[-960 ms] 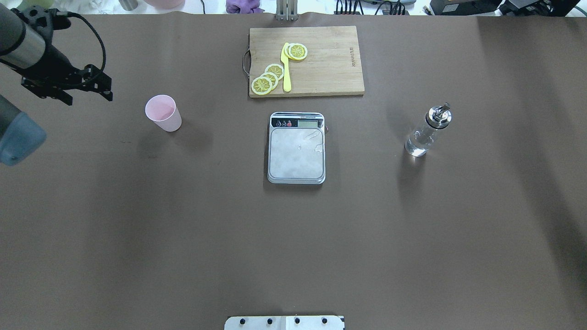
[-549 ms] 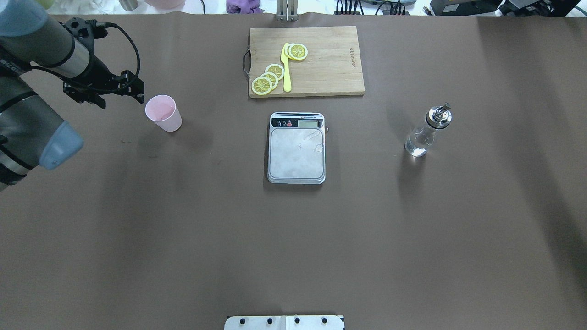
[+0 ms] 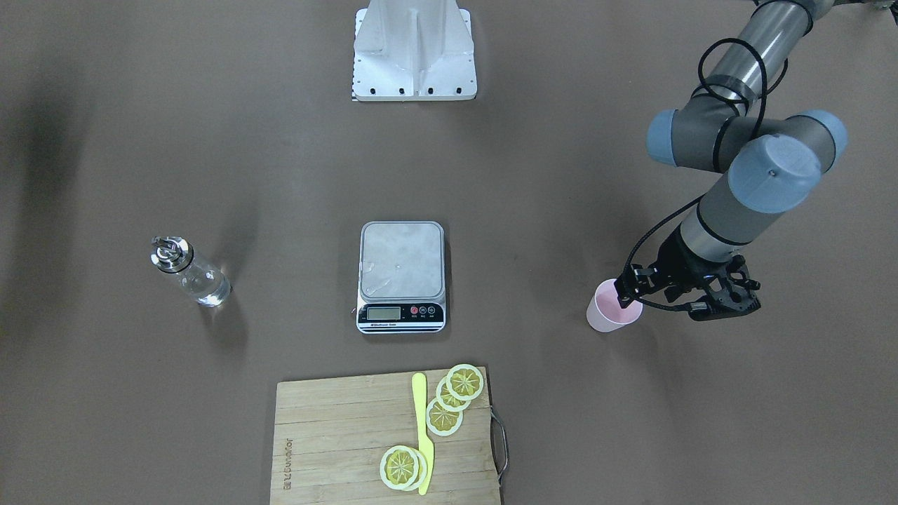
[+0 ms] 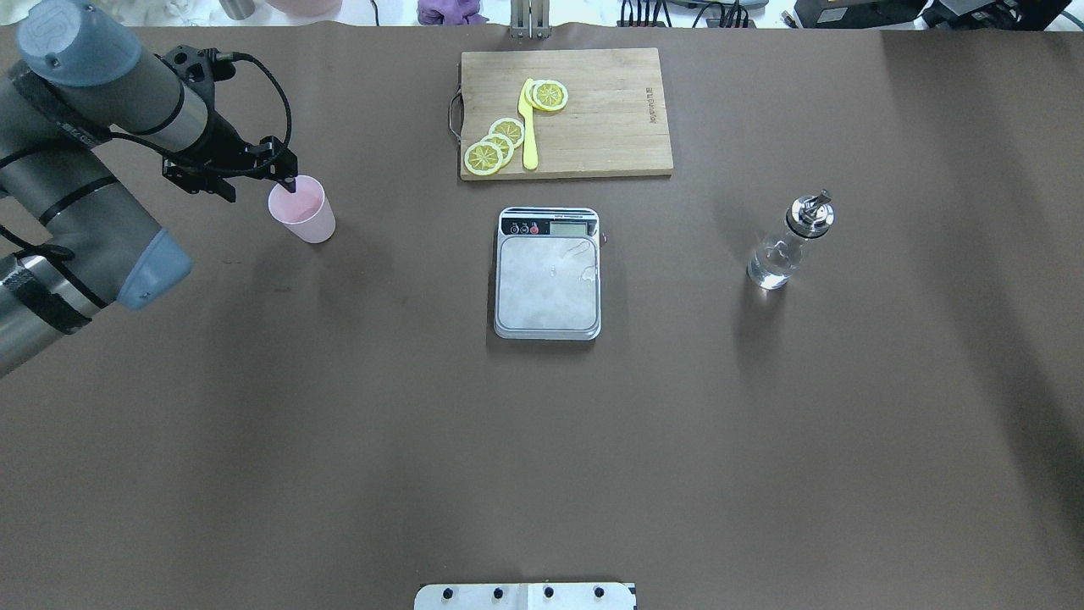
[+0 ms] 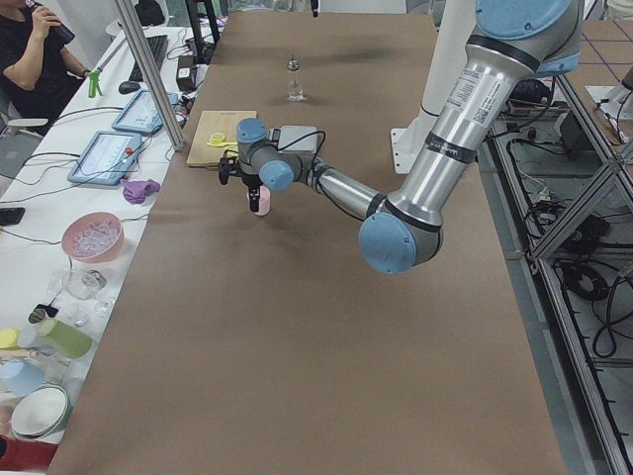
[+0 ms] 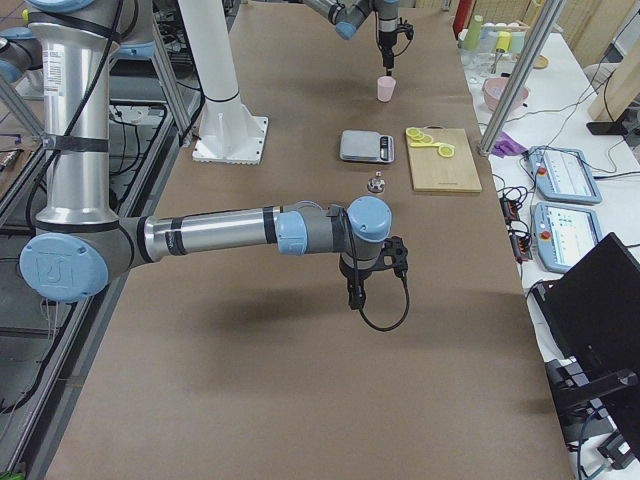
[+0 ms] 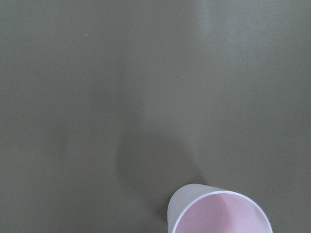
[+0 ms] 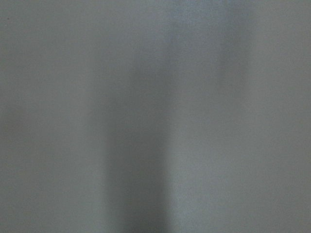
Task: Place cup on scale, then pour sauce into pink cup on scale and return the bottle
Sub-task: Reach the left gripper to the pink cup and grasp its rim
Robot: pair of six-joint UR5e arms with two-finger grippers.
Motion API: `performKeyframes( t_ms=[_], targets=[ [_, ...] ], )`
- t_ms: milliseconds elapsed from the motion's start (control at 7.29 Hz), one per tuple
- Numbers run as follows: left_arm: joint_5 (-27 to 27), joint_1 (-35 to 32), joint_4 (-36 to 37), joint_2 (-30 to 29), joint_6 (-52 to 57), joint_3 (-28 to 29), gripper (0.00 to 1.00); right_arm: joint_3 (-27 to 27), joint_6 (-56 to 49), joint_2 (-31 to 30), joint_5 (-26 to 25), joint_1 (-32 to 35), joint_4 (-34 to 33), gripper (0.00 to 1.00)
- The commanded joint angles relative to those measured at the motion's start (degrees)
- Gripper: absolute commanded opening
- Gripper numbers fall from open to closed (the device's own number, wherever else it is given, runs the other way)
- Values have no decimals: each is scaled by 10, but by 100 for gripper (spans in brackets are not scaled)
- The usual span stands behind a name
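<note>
The pale pink cup (image 4: pixel 302 212) stands upright on the brown table, left of the scale (image 4: pixel 548 288); it also shows in the front view (image 3: pixel 607 317) and at the bottom of the left wrist view (image 7: pixel 218 213). My left gripper (image 4: pixel 261 190) is open and empty at the cup's left rim, with one fingertip (image 4: pixel 292 181) over the rim and the other outside it. The clear glass bottle (image 4: pixel 783 250) with clear sauce stands right of the bare scale. My right gripper (image 6: pixel 353 298) shows in the exterior right view and at the top edge of the left view, low over bare table; I cannot tell whether it is open.
A wooden cutting board (image 4: pixel 610 127) with lemon slices (image 4: pixel 495 146) and a yellow knife (image 4: pixel 528 127) lies behind the scale. The robot's white base plate (image 3: pixel 414 49) sits at the table's near edge.
My left arm has moved a little to the right, from just left of the cup to its rim. The gripper has stayed open. Cup, scale and bottle have not moved.
</note>
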Motion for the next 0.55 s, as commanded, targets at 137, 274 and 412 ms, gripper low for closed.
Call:
performKeyframes(
  t_ms=[137, 274, 412],
  targets=[
    [1, 8, -11, -3, 0, 16, 54, 0, 1, 1, 0, 0, 0, 100],
    [1, 8, -11, -3, 4, 15, 21, 1, 1, 1, 0, -1, -1, 100],
    [-2, 8, -11, -3, 3, 12, 0, 1, 1, 1, 0, -1, -1, 100]
  ],
)
